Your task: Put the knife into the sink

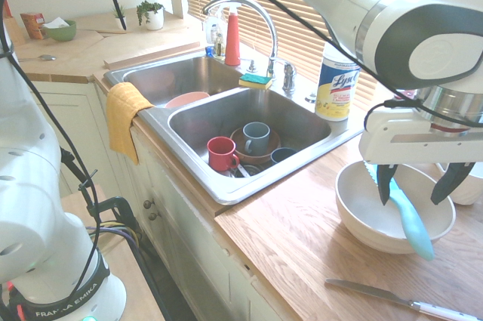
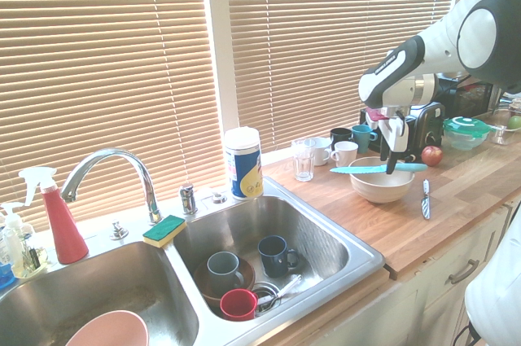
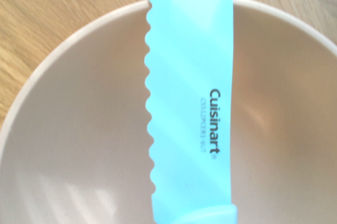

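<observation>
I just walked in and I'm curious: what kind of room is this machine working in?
A home kitchen, by the look of it: a double-basin steel sink with mugs inside, a curved faucet, and a wooden countertop holding a cream bowl.

What the views cut off or hide

The wrist view crops the knife (image 3: 189,97) at both ends and the bowl (image 3: 79,129) on three sides. In the first exterior view the table knife (image 1: 392,300) runs off the right edge, and the gripper (image 1: 420,183) hides part of the turquoise blade.
</observation>
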`<state>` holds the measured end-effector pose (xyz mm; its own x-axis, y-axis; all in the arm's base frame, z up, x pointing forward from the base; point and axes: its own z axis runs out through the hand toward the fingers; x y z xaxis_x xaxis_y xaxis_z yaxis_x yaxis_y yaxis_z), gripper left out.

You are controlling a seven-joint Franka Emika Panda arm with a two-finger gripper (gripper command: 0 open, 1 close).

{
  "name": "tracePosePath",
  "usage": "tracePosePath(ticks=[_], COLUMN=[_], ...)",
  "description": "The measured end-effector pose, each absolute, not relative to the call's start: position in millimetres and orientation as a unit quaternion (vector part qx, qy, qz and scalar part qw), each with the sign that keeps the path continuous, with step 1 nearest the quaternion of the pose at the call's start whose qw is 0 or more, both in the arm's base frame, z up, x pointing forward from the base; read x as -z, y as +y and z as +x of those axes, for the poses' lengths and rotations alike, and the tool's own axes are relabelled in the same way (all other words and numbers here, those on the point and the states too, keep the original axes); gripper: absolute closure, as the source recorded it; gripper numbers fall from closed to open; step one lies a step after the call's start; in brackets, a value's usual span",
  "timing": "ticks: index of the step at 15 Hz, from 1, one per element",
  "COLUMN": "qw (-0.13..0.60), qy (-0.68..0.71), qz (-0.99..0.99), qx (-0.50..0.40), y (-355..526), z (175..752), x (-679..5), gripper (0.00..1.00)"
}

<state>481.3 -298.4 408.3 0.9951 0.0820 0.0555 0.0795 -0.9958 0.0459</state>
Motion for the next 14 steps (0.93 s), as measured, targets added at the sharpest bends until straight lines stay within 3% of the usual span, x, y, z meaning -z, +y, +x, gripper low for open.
tracePosePath(ticks=[14], qw=[0.009], qy=[0.021], qz=[1.0], qx=[-0.012], y=[-297], z=[473], x=[-390], gripper=[1.0])
